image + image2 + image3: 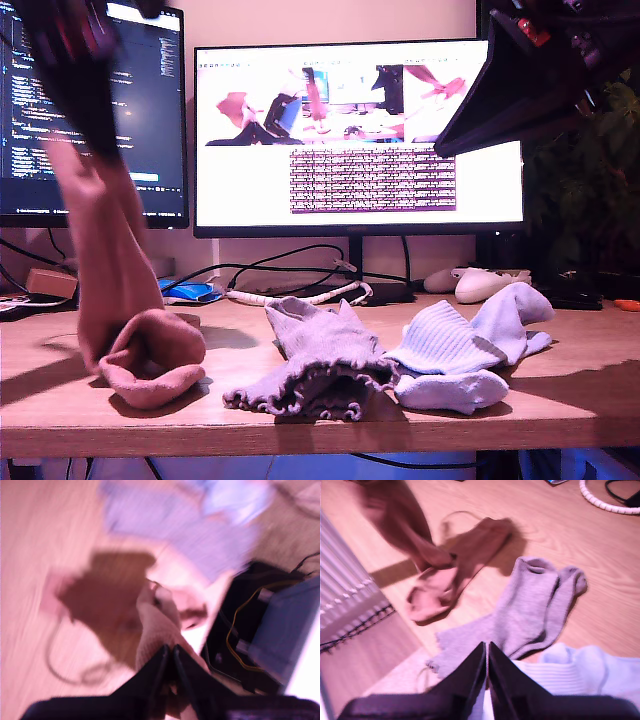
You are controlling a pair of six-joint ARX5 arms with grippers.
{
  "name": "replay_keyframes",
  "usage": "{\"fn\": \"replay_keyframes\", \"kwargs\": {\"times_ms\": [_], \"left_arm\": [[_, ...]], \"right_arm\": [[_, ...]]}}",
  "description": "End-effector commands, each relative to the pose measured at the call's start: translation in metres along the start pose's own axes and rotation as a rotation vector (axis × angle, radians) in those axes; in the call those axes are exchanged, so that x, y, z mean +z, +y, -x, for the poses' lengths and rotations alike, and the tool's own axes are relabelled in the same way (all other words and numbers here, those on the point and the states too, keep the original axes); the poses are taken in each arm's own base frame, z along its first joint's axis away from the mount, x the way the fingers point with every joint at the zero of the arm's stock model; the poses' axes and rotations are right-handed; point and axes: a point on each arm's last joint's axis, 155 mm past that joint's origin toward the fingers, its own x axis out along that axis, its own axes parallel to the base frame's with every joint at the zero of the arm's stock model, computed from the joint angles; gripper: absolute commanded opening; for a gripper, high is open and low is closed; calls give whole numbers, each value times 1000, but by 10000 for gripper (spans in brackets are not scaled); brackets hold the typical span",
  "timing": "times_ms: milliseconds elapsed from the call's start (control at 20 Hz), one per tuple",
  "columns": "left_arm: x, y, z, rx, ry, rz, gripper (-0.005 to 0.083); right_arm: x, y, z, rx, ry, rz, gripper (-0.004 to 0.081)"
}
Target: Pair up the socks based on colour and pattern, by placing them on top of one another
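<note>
My first gripper (170, 652) has its jaws clamped on a soft salmon-pink fabric sock (105, 250), which hangs long and near vertical at the exterior view's left, its lower end touching a second salmon-pink sock (150, 370) lying on the pale wooden desk (240, 335). That is the relation the coming move turns on, as I judge it: the resting pink sock lies directly under the hanging one, so lowering and laying the held sock along it should make the pair. The second wrist view shows the resting pink sock stretching away across the desk, though motion blur keeps me from fixing its long axis exactly. My second gripper (487, 652) has its jaws together on nothing and hovers above the pale blue-white ribbed socks (470, 350) at the exterior view's right, well apart from the pink ones, so my first arm is the nearer. Between the two groups the two grey-lilac socks with frilly ruffled cuffs (320, 360) lie one on top of the other, touching the blue-white ones.
</note>
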Motion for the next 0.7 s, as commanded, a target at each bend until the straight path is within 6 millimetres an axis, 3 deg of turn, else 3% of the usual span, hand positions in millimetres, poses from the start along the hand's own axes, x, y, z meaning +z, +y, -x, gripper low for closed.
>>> {"fn": "replay_keyframes", "kwargs": {"times_ms": [0,350,650], "left_arm": [[3,8,-17,7,13,-57,-22],[20,65,-55,130,-10,-147,-22],[30,103,-51,248,-69,-156,-22]], "right_arm": [[-6,3,-1,20,3,-3,-9],[-6,4,-1,26,3,-3,-9],[-6,4,-1,26,3,-3,-9]]}}
